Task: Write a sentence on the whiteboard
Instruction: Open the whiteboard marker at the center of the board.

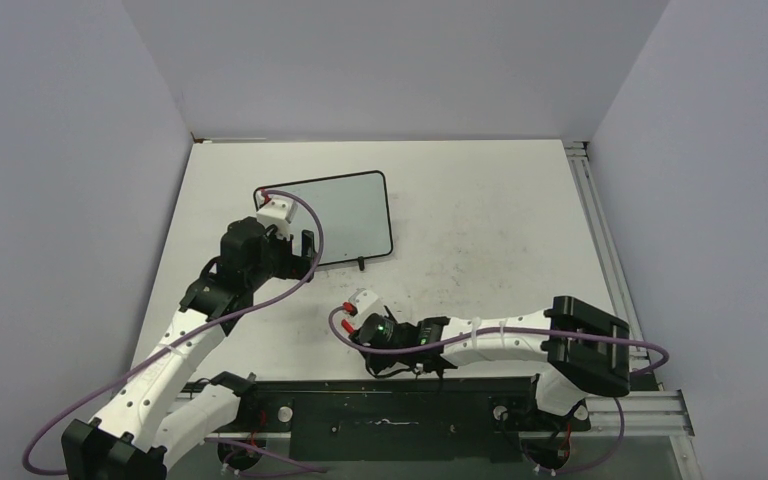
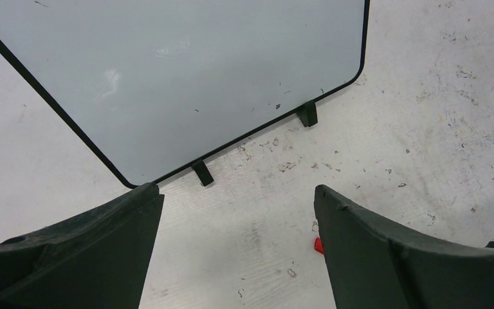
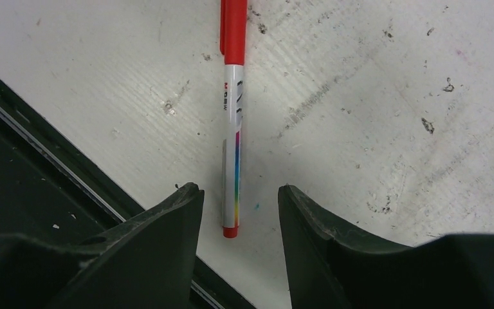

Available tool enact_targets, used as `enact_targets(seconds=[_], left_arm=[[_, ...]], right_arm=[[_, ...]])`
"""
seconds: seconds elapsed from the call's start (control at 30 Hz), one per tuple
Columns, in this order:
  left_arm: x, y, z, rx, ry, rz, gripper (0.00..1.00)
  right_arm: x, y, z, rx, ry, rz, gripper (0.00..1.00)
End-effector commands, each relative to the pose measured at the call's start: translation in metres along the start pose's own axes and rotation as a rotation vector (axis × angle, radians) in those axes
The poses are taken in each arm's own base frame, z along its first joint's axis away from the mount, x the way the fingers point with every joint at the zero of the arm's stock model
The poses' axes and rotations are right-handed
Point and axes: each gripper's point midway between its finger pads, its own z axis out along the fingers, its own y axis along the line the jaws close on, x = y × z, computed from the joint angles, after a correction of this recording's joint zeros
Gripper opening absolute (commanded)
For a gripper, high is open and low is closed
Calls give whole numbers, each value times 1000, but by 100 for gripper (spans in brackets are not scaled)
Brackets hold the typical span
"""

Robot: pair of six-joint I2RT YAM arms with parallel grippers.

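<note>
Zero words on whiteboard (image 1: 340, 212), toward tabletop (image 1: 480, 230) far-left corner | marker (image 3: 235, 129) capped, unlifted at near edge | right pincer (image 3: 239, 193) apart astride it | left pincer (image 2: 237, 193) apart, empty

Illumination is diffuse and even in all three views, coming from overhead. In the top view the table (image 1: 480, 230) renders bright white, close to clipping, while the surrounding walls (image 1: 60, 200) take a dull lilac cast. Shadows beneath the arms (image 1: 190, 340) are faint and soft-edged. The whiteboard (image 1: 345, 215) reads blue-grey rather than white, and the left wrist view shows two pale patches of glare on its surface. The left gripper (image 2: 238, 193) and the right gripper (image 3: 239, 188) appear near-black, with little surface detail and slightly soft edges. The marker (image 3: 235, 129) is in sharp focus, lettering visible, with a narrow grey shadow beside its lower barrel. Table scuffs are crisp in both wrist views.
</note>
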Motion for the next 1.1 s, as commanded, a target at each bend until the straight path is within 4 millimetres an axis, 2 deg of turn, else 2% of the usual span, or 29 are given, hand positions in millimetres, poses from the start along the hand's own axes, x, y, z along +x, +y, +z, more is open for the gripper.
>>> enact_targets(seconds=[0.0,0.17,0.53,0.67,0.83,1.07], left_arm=[[-15,-6,1,23,-48,-6,86],[-16,-6,-1,18,-51,-10,86],[-16,-4,-3,11,-56,-17,86],[-15,-6,-1,18,-55,-18,86],[-15,-9,-2,35,-59,0,86],[-17,-40,-10,202,-98,59,86]], right_arm=[[-15,1,1,37,-43,52,46],[-5,7,11,54,3,39,39],[5,5,22,93,55,23,6],[1,-8,17,111,50,18,5],[-17,-29,3,85,15,59,5],[-36,-48,-26,-87,-1,134,5]])
